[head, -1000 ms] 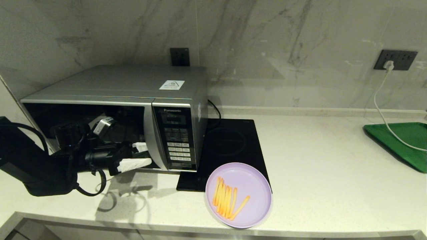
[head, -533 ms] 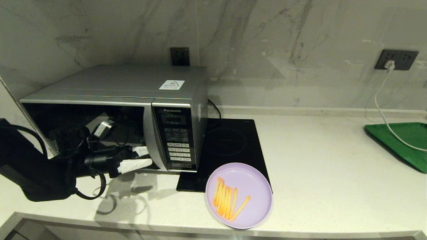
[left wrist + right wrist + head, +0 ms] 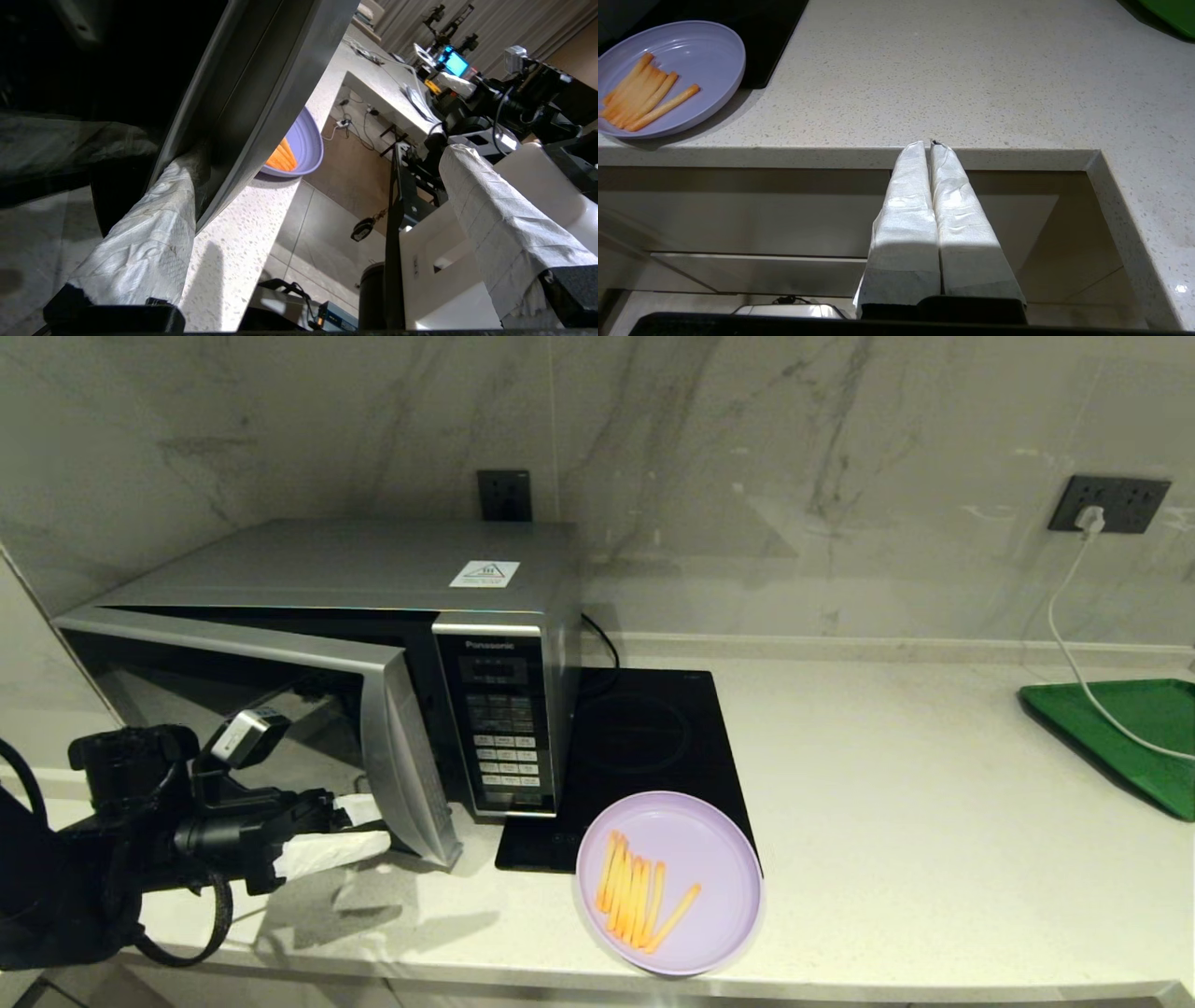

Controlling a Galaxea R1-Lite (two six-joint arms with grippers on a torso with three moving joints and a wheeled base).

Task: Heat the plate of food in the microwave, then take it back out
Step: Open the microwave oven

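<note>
The microwave (image 3: pixel 373 569) stands at the counter's left, and its dark glass door (image 3: pixel 252 686) hangs partly swung out. My left gripper (image 3: pixel 372 824) is open at the door's free edge. One white-wrapped finger (image 3: pixel 154 224) lies behind the silver handle strip (image 3: pixel 411 775), while the other finger (image 3: pixel 490 205) stands well apart in free air. The plate of food (image 3: pixel 668 882), lilac with a row of fries, rests near the counter's front edge, right of the microwave, and the plate of food (image 3: pixel 668 79) is untouched. My right gripper (image 3: pixel 930 145) is shut and empty, below the counter's front edge.
A black glass cooktop (image 3: pixel 644 737) lies between the microwave and the plate. A green tray (image 3: pixel 1120 737) sits at the far right with a white cable (image 3: pixel 1064 644) running over it from the wall socket. The swung door (image 3: pixel 261 93) reaches out over the counter's front left.
The microwave door has gone from shut to partly open. My left gripper drew back toward the counter's front left with it, its fingers still wide apart.
</note>
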